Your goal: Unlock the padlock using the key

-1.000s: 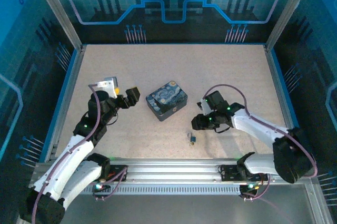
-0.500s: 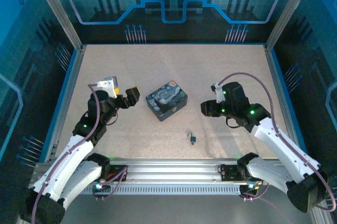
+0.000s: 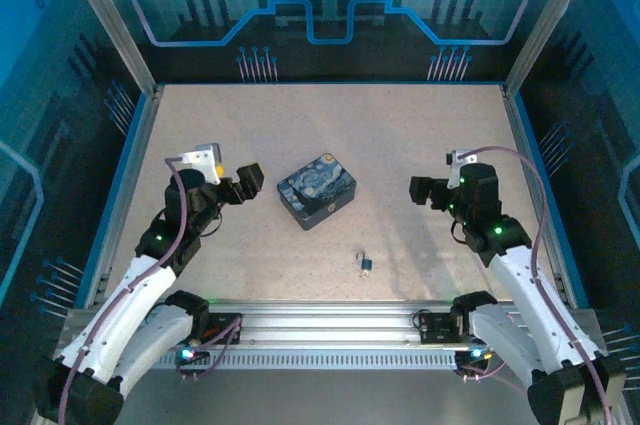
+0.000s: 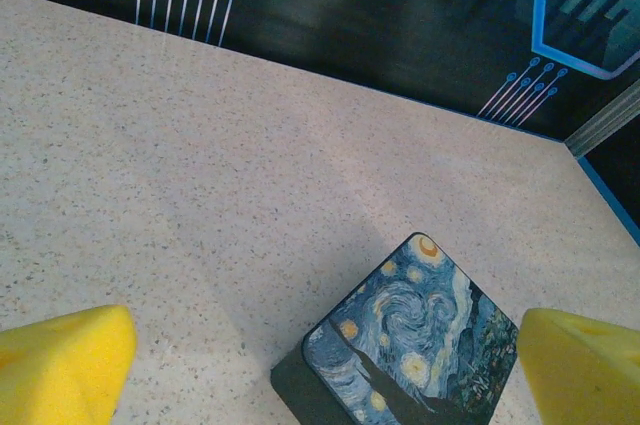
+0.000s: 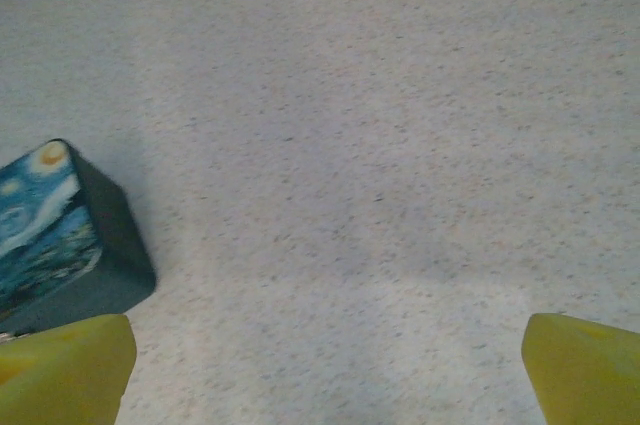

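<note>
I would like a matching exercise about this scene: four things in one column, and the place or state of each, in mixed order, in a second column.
Column one
1. small bluish-grey metal padlock
2. dark blue swirl-patterned rectangular box
3. left claw
4. right claw

Column two
A. open, to the right of the box
B. middle of the speckled beige table
C. open, close to the box's left side
D. lying alone near the table's front edge

Pairs: 1-D, 2-B, 3-C, 4-A

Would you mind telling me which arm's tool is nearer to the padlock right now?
Right. The right tool is past the padlock, to its right; the left tool is farther away, just left of the box.
</note>
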`<state>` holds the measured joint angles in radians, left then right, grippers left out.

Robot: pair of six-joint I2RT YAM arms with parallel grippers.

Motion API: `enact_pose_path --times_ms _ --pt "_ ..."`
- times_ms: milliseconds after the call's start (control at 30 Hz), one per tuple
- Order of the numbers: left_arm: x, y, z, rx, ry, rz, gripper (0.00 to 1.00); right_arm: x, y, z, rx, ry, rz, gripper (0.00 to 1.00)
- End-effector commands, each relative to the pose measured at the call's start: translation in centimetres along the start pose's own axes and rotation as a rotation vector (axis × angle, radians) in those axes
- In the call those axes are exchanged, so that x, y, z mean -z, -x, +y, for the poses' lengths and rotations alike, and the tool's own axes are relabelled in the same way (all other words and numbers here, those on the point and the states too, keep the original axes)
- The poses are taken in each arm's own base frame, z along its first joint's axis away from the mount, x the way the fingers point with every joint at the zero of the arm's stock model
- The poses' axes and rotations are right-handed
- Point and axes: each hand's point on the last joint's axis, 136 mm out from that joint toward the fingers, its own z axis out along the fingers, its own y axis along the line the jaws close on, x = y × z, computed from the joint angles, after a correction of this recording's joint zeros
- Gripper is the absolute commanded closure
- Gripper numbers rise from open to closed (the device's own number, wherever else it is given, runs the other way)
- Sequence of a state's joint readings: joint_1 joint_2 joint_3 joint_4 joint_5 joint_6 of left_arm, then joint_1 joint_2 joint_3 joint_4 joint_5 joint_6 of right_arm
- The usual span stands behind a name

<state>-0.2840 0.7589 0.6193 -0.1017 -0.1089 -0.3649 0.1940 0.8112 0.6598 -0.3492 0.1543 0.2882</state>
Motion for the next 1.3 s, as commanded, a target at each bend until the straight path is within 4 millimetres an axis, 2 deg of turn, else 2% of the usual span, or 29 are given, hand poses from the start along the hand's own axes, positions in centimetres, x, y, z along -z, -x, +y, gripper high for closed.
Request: enact_pose_path --times_ms 0,167,367,567,667,933,1167,1267 --pt "0.5 1.5 0.0 0.005 0.014 -0.034 0.01 -1.2 0.8 -1.8 0.060 -0.073 -0.085 0.00" --pt "0.5 1.2 0.1 0.000 0.019 -0.025 0.01 -3.8 -2.1 -4.6 0.088 -0.180 -0.096 0.00" --pt "0.4 1.0 0.3 -0.004 0.028 -0.018 0.01 -5.8 -3.3 -5.5 0.083 -0.187 -0.113 0.00" --pt "0.1 0.7 0.5 0.000 0.032 -0.017 0.01 -7.9 -3.0 -4.7 0.084 -0.135 -0.159 0.00" --pt "-0.1 0.6 0.5 0.005 0.033 -0.010 0.01 -8.7 -2.2 -4.2 0.103 -0.112 -0.183 0.00" --pt "-0.3 1.0 0.7 -0.017 0.059 -0.007 0.01 -10.5 -0.5 -2.8 0.239 -0.046 -0.248 0.00" --pt "-1.0 0.7 2.6 -0.067 0.146 -0.036 0.01 -11.7 -1.3 -3.7 0.221 -0.038 -0.277 0.00" --pt "-1.3 0.8 4.0 -0.108 0.210 -0.068 0.01 -13.4 -1.5 -4.4 0.204 -0.057 -0.241 0.00"
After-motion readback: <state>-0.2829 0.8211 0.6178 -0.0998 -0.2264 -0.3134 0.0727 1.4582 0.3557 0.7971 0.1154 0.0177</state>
